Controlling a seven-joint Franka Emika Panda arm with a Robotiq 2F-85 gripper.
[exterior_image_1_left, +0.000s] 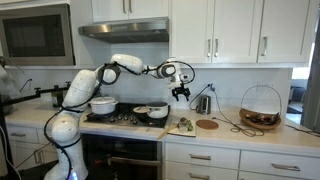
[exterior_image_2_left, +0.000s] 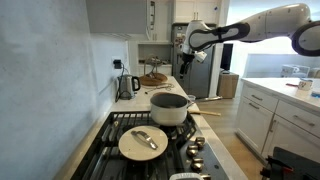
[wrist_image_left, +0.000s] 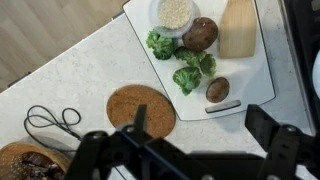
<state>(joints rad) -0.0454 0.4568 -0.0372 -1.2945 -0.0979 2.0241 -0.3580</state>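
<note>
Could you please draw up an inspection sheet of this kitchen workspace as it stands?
Surface: pale speckled stone countertop beside a black gas stove.
Job's things: round cork trivet, to the right of the pincer; white rectangular cutting board carrying green broccoli florets, brown potatoes and a small bowl of white grains.
Clutter: open brown basket, steel kettle, pale saucepan, lidded pot.
Grippers: black pincer open, holding nothing, hanging above the counter.
Cables: thin black cord looped on the counter.
Surroundings: white wall cabinets, built-in microwave.
</note>
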